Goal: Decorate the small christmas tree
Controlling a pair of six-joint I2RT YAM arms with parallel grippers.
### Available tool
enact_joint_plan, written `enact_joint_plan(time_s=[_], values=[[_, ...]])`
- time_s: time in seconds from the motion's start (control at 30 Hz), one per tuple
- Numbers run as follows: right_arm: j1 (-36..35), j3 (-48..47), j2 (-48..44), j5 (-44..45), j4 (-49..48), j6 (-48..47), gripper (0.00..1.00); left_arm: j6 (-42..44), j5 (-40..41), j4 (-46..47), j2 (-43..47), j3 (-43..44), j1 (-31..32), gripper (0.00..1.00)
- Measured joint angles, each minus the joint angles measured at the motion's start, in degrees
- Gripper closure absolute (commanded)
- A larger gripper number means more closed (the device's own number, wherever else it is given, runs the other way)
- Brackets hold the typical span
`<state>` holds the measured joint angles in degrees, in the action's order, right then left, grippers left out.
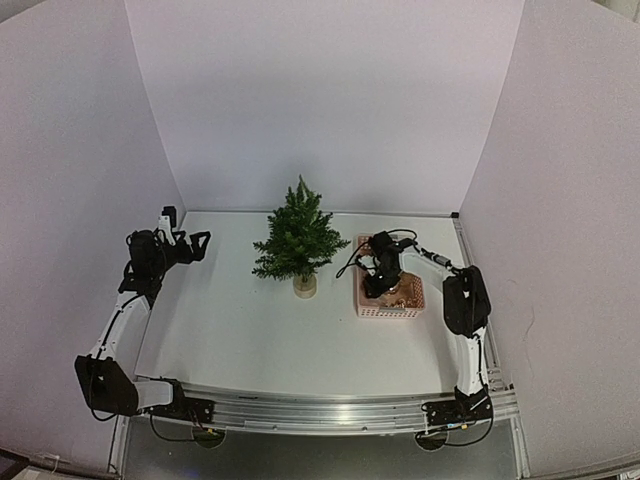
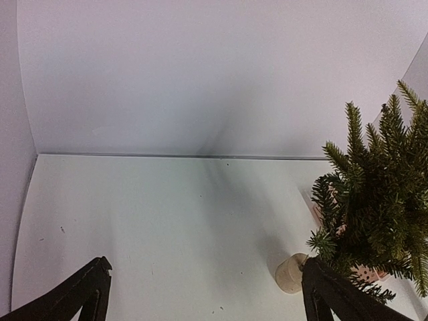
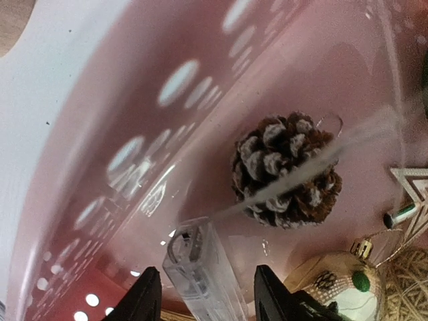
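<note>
The small christmas tree (image 1: 298, 240) stands upright mid-table on its tan round base (image 1: 304, 287); the left wrist view shows the tree (image 2: 381, 200) at the right edge and its base (image 2: 291, 274). My left gripper (image 1: 200, 245) hovers left of it, wide open and empty (image 2: 207, 267). My right gripper (image 1: 378, 288) reaches down into the pink basket (image 1: 388, 313). Its jaws (image 3: 207, 271) are open and straddle a clear plastic case (image 3: 200, 261), with a gap on the right side. A thin pale wire (image 3: 314, 164) runs from the case across a frosted pine cone (image 3: 287, 170).
More ornaments lie in the basket (image 3: 134, 134): a gold bauble (image 3: 334, 287), a white star (image 3: 411, 184) and a twine ball (image 3: 408, 287). White walls enclose the table on three sides. The basket sits just right of the tree.
</note>
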<state>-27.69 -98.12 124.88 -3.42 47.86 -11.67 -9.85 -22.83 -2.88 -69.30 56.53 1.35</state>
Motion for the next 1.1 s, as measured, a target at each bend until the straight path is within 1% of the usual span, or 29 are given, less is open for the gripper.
enact_joint_plan(time_s=[0.07, 0.37, 0.57, 0.7, 1.1], values=[[-0.18, 0.17, 0.07, -0.03, -0.63, 0.24, 0.70, 0.36, 0.00, -0.11, 0.00, 0.00, 0.01, 0.01], [-0.38, 0.72, 0.13, -0.32, -1.48, 0.89, 0.88, 1.38, 0.02, -0.09, 0.00, 0.00, 0.02, 0.01], [-0.39, 0.74, 0.01, -0.52, -1.51, 1.43, 0.93, 1.47, 0.00, -0.02, 0.00, 0.00, 0.02, 0.00], [-0.37, 0.79, -1.30, -0.66, -1.47, 2.07, 0.94, 1.56, -0.04, 0.38, 0.00, 0.00, -0.01, 0.00], [-0.37, 1.38, -17.13, 0.44, -1.49, 4.31, 0.97, 2.49, -1.52, 3.23, 0.00, 0.06, 0.00, 0.00]])
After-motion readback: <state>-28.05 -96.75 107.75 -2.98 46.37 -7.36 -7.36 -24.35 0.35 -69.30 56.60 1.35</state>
